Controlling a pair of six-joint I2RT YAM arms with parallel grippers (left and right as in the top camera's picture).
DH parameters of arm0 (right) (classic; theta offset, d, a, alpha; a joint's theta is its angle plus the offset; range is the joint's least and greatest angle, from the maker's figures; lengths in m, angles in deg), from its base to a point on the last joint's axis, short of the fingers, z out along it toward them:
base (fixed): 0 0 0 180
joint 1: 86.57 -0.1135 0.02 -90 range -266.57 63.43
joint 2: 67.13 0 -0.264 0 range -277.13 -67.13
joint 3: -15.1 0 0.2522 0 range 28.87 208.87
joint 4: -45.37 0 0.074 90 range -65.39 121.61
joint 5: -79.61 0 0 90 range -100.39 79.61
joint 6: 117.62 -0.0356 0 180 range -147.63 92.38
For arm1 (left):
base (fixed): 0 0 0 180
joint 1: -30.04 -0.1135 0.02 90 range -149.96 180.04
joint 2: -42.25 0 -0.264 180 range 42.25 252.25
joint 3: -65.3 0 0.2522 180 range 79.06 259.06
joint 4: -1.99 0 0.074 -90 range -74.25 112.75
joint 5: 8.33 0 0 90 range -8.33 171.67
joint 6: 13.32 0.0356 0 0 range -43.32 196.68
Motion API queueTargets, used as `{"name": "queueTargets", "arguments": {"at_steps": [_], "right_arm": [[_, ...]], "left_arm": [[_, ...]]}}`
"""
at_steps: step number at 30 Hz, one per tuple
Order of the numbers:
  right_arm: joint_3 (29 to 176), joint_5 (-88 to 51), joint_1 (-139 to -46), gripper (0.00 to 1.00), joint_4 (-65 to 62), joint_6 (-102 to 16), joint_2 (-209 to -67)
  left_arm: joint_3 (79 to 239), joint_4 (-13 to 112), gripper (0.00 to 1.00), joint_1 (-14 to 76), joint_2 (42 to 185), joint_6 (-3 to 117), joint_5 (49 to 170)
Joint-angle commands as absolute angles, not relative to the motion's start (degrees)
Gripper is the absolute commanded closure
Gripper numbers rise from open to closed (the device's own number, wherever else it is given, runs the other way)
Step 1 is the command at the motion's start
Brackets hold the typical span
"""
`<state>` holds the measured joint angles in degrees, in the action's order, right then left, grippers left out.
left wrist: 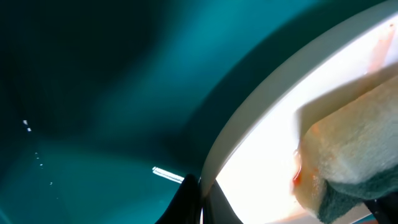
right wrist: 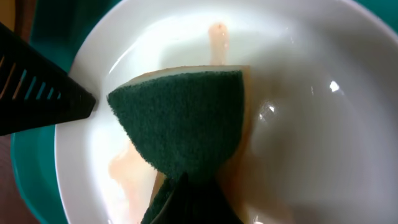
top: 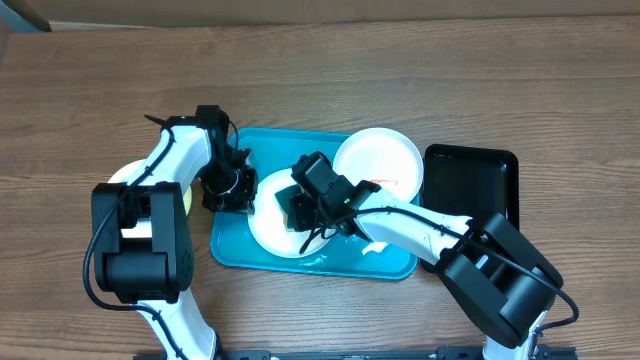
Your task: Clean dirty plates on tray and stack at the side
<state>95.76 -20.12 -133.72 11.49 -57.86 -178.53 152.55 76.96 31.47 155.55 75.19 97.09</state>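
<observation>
1. Scrubbing with the right gripper [right wrist: 186, 190], clamped tight on a sponge [right wrist: 180, 118] pressed into the white plate [top: 265, 225] in the middle of the tray [top: 228, 250].
2. Steadying that plate's rim with the left gripper [top: 235, 190] near the tray's left edge; cannot tell whether pinched or merely touching.
3. Pale sauce streaks [right wrist: 124, 171] in the plate, so not clean yet.
4. Sitting in the tray's far right corner: a second white plate [top: 375, 155], faintly smeared.
5. Lying off the tray's left side on the desk [top: 100, 80]: a pale yellow-green plate [top: 122, 176], seemingly the start of the stack.
6. Judged roughly a third done.

Brown wood-grain table [top: 400, 80], soft even light
</observation>
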Motion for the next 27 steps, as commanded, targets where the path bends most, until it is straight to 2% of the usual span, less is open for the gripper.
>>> {"name": "queueTargets", "arguments": {"at_steps": [1, 12, 19, 27], "right_arm": [[95.80, -23.23, -133.26, 0.96, 7.99, -58.72, -179.60], [98.32, -26.14, -130.86, 0.96, -0.69, -58.72, -175.44], [99.10, -26.14, -132.04, 0.96, 2.13, -54.63, -175.18], [107.02, -26.11, -128.37, 0.96, -0.01, -54.17, -172.82]], "left_arm": [[152.97, 76.61, 0.96, 31.69, 155.68, 74.97, 98.23], [152.97, 76.55, 0.96, 31.65, 155.68, 74.53, 98.21], [152.97, 76.57, 0.96, 31.62, 155.68, 74.53, 98.23], [152.97, 76.61, 0.96, 31.62, 155.68, 74.51, 98.23]]}}
